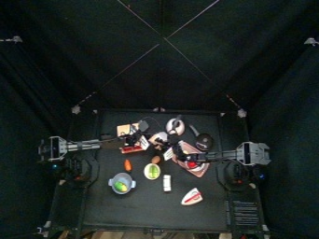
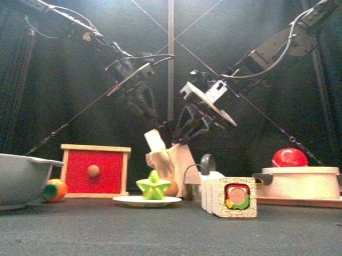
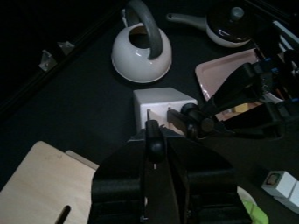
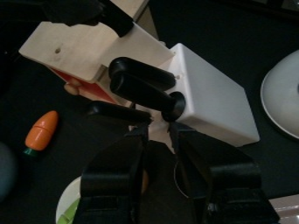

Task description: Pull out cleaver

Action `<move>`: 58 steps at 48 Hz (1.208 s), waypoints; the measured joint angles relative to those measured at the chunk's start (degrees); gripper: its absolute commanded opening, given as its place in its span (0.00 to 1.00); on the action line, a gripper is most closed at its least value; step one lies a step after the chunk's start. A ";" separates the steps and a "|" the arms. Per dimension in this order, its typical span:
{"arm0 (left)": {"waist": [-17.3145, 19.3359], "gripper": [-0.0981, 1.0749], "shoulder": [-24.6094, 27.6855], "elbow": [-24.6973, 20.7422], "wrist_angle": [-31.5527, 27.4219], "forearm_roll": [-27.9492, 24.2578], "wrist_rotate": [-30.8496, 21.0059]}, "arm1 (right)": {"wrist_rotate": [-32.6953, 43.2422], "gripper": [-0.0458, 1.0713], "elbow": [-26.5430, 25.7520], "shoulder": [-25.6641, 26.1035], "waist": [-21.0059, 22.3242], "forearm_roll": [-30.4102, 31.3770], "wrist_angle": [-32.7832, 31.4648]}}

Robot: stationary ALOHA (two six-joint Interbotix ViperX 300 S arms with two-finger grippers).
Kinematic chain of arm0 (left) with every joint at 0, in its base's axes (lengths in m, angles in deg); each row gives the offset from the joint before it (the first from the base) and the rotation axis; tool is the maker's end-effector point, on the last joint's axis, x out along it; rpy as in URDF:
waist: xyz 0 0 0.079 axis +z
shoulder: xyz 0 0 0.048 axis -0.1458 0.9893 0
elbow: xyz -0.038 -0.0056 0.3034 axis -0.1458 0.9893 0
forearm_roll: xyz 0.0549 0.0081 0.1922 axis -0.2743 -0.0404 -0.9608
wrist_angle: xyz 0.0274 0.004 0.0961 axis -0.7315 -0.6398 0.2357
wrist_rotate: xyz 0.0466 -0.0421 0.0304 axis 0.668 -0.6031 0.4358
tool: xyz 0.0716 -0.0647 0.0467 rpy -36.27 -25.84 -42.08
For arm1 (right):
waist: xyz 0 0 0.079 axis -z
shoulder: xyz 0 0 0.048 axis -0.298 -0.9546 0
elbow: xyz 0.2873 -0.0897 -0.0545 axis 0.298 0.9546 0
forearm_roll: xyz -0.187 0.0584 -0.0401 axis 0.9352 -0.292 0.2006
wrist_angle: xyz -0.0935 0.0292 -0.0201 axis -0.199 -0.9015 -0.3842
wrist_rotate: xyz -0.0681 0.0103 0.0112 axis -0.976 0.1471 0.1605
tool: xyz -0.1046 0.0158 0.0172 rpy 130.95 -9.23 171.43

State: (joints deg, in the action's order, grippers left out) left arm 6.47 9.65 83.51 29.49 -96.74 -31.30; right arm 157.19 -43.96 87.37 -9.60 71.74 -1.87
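Right gripper (image 4: 155, 131): jaw tips sit just beside the smaller of two black handles (image 4: 140, 79) that project from the white face of the knife block (image 4: 216, 92). The jaws are apart. Left gripper (image 3: 151, 140): poised above the same block from the opposite side, with a thin white strip showing at its tip. Its jaws are closed on a knife's handle. The cleaver cannot be singled out. The knife in the left gripper is partly drawn out of the block; the other visible handles are seated in it, the larger black one lying across its white face. The block stands near the table's middle, with both arms meeting over it. A carrot (image 4: 41, 131) lies near the block on the left arm's side, and a red box (image 2: 96, 170) with a round knob stands just beside the block on that side too. A grey bowl (image 2: 20, 175) sits beyond the box, further from the block. A white kettle (image 3: 142, 52) stands behind the block, and a black lidded pan (image 3: 228, 26) is to the right of the kettle. A green star-shaped item (image 2: 154, 185) rests on a plate in front of the block.
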 measured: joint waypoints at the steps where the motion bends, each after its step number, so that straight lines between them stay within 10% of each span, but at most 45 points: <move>1: -0.09 0.51 -0.35 0.18 -0.18 -0.09 0.00 | 0.00 0.64 0.00 0.00 -0.09 0.00 0.00; 58: -5.89 0.51 -33.13 19.69 7.03 0.18 0.18 | -0.18 0.64 0.09 0.88 -1.67 0.79 0.53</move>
State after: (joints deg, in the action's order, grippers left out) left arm 0.58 -23.49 103.19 36.53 -96.56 -31.12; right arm 157.01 -43.88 88.25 -11.27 72.53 -1.34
